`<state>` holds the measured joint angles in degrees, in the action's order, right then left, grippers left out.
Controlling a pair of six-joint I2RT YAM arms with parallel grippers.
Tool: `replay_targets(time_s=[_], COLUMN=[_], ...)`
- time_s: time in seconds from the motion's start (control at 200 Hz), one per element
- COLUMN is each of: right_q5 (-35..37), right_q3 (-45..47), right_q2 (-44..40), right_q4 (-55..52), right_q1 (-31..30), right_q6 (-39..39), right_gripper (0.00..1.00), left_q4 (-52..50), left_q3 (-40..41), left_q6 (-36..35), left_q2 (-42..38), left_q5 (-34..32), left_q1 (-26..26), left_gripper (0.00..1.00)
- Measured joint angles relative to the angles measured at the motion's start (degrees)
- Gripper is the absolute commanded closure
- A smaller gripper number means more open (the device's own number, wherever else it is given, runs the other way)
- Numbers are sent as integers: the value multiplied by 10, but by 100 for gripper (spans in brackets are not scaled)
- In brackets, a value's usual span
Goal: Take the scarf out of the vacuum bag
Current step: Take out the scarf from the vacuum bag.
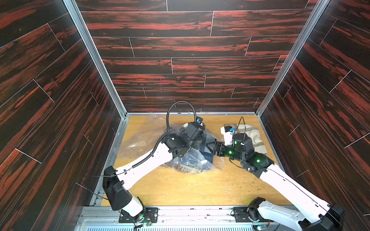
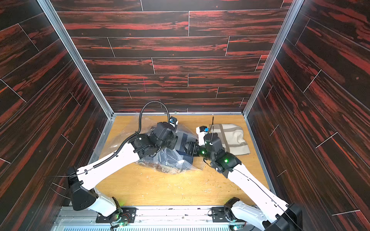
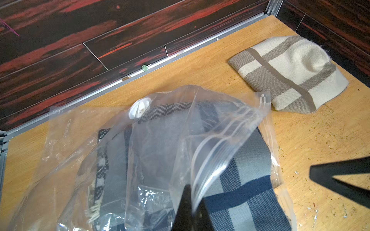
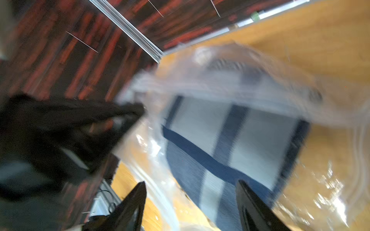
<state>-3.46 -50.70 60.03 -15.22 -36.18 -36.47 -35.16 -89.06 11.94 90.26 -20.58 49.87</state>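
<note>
Tabletop, scarf below parted right jaws

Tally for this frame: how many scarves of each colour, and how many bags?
Clear vacuum bag: 1
Beige striped scarf, outside the bag: 1
Blue-and-grey plaid scarf, at the bag's open mouth: 1
Black-and-white patterned scarf, inside the bag: 1
Total: 4
The crumpled plastic may hide more.
</note>
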Motion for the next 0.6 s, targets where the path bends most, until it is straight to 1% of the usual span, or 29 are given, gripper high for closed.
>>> replay_targets(time_s=[0.115,0.225,0.371,0.601], right_q5=[1,-13,-39,-80], right_q3=[53,103,148,194], right_q2=[-17,-40,-50,-50], right_q4=[1,14,42,94], right_q1=[9,35,67,75], right_q6=[-7,-21,-38,-63], right_gripper=[23,22,21,18], left_q4=[0,0,0,2], left_q3=[0,0,10,56], left_q6=[-5,-11,-15,-3], left_q2=[0,0,0,0], left_q5=[14,33,51,78], left_q1=[0,1,17,55], left_gripper=[100,100,100,100])
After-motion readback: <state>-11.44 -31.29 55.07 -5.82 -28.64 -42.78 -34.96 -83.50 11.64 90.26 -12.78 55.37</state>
